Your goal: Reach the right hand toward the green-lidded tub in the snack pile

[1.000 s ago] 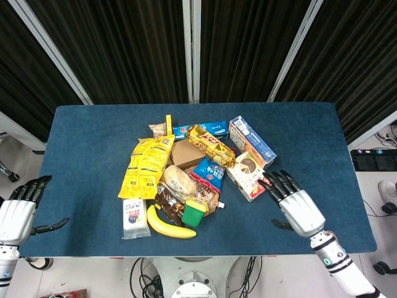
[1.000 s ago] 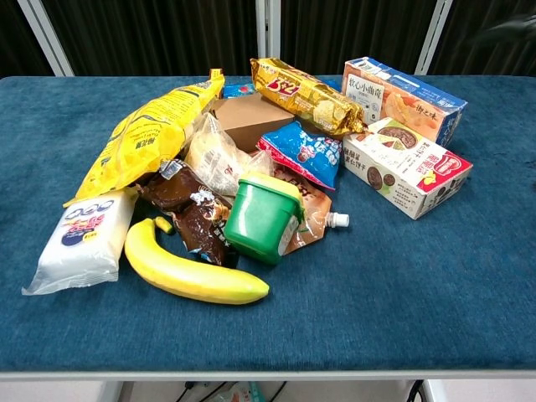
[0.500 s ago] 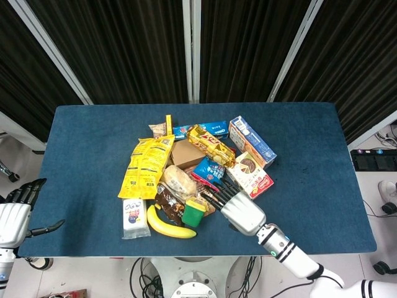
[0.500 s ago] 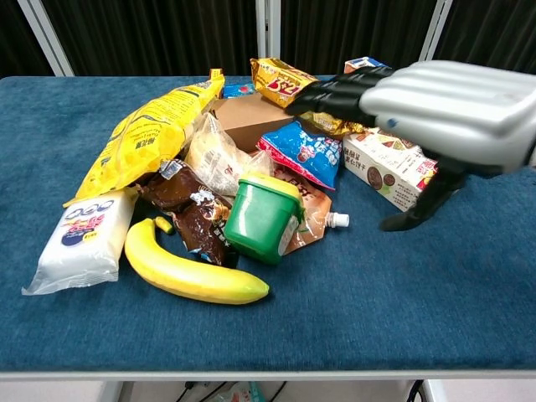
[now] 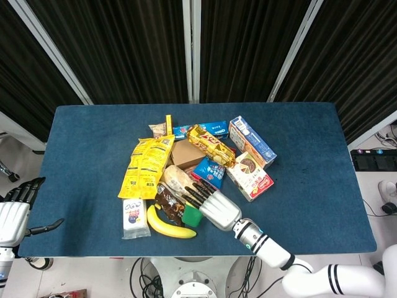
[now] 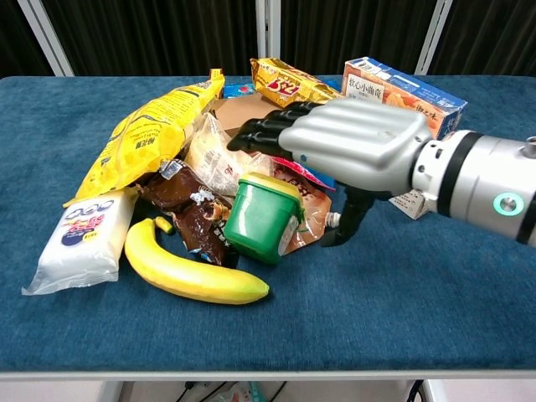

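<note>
The green tub with its yellow-green lid lies tilted at the front of the snack pile; in the head view the tub's green body shows beside my right hand's fingers. My right hand hovers just above and behind the tub, palm down, fingers stretched toward the left, thumb hanging down beside the tub's right side. It holds nothing, and in the head view the right hand covers mainly the tub's lid. My left hand stays open off the table's left front corner.
A banana lies in front of the tub, a brown wrapper and white packet to its left. A yellow chip bag, blue bag, brown box and two snack boxes crowd behind.
My right hand has swept left from the table's right side over the boxes, arriving above the green tub. The left hand has barely shifted.
</note>
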`<state>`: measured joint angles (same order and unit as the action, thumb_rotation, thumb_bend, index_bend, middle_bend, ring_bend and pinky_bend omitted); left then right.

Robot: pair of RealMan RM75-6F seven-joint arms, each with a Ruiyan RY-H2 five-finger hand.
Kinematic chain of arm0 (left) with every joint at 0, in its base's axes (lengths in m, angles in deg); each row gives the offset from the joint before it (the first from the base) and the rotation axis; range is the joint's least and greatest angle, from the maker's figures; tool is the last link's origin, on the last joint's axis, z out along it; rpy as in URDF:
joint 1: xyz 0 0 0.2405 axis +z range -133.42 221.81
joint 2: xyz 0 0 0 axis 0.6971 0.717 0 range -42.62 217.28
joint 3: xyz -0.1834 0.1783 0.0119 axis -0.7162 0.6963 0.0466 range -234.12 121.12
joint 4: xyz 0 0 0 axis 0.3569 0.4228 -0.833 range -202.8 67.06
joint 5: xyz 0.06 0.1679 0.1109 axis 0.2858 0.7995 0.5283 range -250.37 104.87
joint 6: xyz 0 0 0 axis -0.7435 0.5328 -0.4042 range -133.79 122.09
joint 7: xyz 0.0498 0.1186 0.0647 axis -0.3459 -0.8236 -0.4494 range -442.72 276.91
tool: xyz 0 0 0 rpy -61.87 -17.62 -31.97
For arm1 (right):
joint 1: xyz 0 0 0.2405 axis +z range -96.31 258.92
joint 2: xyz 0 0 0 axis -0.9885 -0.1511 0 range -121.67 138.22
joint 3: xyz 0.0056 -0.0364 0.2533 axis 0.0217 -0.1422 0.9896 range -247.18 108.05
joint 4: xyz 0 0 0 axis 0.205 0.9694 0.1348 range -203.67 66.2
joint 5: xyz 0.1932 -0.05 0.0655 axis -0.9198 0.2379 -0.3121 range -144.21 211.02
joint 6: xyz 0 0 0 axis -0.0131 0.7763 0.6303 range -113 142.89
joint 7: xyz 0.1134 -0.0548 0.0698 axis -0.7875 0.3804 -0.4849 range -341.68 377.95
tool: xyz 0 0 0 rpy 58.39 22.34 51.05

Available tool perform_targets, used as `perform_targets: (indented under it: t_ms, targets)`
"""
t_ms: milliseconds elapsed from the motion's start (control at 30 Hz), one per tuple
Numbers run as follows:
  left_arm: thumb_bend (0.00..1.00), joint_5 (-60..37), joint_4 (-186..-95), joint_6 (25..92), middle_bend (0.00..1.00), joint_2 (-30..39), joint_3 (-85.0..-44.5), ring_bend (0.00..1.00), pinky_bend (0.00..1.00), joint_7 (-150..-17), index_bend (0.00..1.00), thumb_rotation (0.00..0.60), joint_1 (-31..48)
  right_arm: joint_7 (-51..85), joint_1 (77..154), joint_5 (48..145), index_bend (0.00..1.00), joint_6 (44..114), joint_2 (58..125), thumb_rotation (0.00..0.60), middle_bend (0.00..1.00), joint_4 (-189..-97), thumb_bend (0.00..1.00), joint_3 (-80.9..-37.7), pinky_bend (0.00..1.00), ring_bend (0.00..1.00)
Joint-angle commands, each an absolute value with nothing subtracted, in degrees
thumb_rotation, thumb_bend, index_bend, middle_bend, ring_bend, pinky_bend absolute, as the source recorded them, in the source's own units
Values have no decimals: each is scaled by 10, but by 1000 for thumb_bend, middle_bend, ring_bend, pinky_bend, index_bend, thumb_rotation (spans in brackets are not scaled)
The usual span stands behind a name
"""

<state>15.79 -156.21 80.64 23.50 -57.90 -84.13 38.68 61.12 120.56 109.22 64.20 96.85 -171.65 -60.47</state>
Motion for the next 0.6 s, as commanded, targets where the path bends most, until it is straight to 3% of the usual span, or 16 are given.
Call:
perform_targets:
  t_ms: [33, 600]
  targets:
    - [0, 156, -1560, 806, 102, 235, -579, 119, 241, -839, 75, 286, 388, 606, 1219, 1081, 0, 638, 984, 600, 0, -1700, 2, -608, 0, 0]
    - [0, 147, -1537, 808, 102, 228, -577, 119, 240, -815, 76, 285, 397, 620, 1264, 1036, 0, 636, 1012, 600, 1, -1664, 77, -626, 11, 0]
